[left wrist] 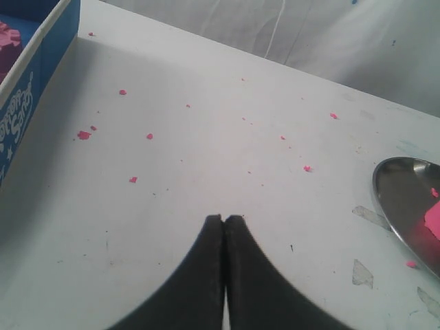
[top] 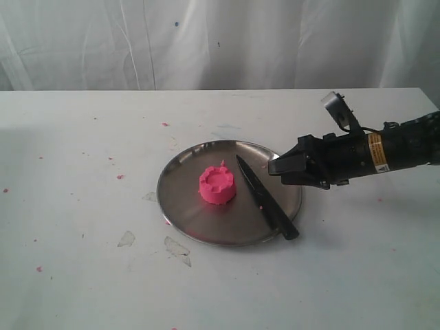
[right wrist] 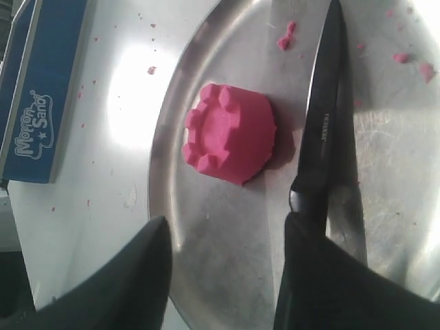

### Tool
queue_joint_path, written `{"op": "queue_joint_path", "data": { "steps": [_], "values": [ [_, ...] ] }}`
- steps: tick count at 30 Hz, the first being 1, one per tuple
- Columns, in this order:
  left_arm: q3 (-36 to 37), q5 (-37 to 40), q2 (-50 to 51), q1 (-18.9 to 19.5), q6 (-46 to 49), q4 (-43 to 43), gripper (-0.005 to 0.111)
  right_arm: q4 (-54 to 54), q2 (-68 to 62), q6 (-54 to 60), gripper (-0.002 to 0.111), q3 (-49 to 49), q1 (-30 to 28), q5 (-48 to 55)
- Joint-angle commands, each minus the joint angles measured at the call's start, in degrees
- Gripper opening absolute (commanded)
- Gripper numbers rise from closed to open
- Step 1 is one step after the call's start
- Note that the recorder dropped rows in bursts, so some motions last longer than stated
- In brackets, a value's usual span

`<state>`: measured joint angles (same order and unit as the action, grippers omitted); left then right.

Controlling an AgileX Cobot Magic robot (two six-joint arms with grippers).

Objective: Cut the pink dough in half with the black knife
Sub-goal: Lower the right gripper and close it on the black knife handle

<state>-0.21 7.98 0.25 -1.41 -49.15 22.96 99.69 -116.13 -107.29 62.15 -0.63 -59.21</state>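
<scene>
Where the counter (top: 82, 275) runs closest to me, it is white and flecked with pink crumbs (top: 119, 177), with a few clear, flaky smears just off the near rim of the round steel plate (top: 206, 230). On that plate lies the black knife (top: 265, 198), free of any grip. Its handle end rests at about 5 o'clock on the rim, and its point aims toward 11 o'clock.

Just beside the blade, at its 9 o'clock side and with a thin gap between them, sits the pink dough (top: 218, 185). It is one whole puck with a notched top, uncut, a little toward 9 o'clock from the plate's middle.

Over the plate's 3 o'clock rim hangs the right gripper (top: 273, 167), reaching in from the right. Its jaws are partly open and hold nothing. From its wrist camera one finger (right wrist: 323, 275) stands over the knife's handle, but I cannot tell whether it touches.

Across the plate from that gripper, a blue box (right wrist: 45, 89) with white lettering lies on the counter.

Away from the plate, the left gripper (left wrist: 224, 218) hangs above bare counter. Its jaws are pressed tight together with nothing between them.

Farthest back, a white curtain (top: 206, 41) closes off the scene.
</scene>
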Motion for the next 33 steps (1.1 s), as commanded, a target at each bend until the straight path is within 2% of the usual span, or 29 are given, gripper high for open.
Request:
{"op": "queue_joint_path", "data": {
  "steps": [1,9,33],
  "values": [
    [0.2,-0.2,-0.2,0.1,0.0,0.2,0.000,0.3,-1.1,0.9,0.047,0.1,1.7,-0.5],
    [0.2,-0.2,-0.2,0.1,0.0,0.2,0.000,0.3,-2.7,1.9,0.047,0.1,4.5,2.2],
    [0.2,-0.2,-0.2,0.1,0.0,0.2,0.000,0.3,1.6,4.1,0.047,-0.3,3.5,7.8]
  ]
}}
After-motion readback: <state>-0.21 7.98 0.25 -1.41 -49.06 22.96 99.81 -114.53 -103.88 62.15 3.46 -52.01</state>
